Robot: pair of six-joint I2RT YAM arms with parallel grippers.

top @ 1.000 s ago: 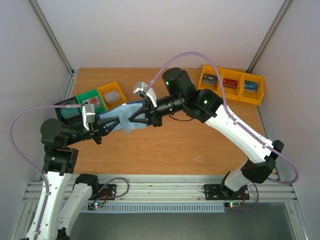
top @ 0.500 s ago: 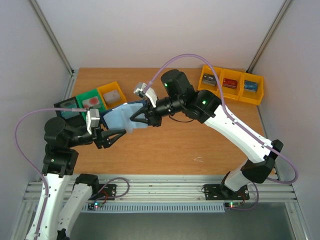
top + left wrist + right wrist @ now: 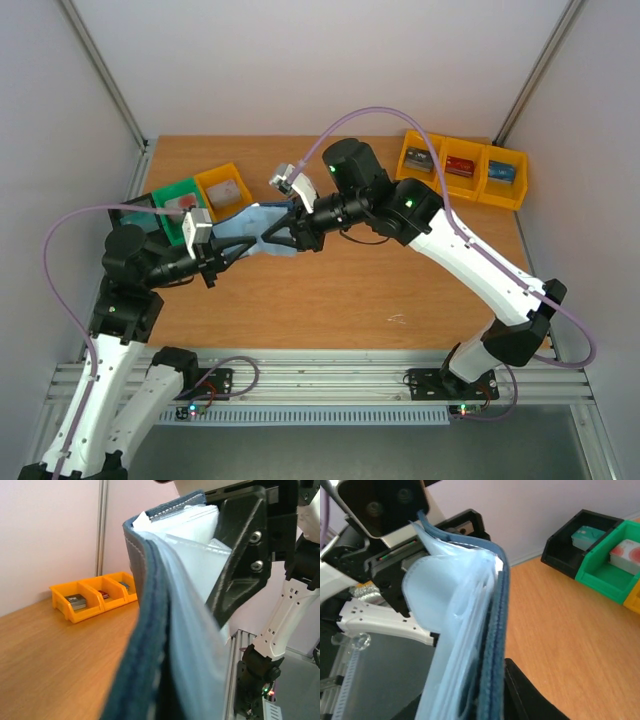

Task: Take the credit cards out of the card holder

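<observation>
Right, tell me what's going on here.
A navy wallet is held up above the table between the two arms. The right hand is opening at one end, with the pale lining showing. The left hand is at the other end, clamped on it.

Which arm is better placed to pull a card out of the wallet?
Right, likely. The left pincer is clamped on the card holder, holding it up; the right pincer sits at its other end, facing the pockets.
</observation>
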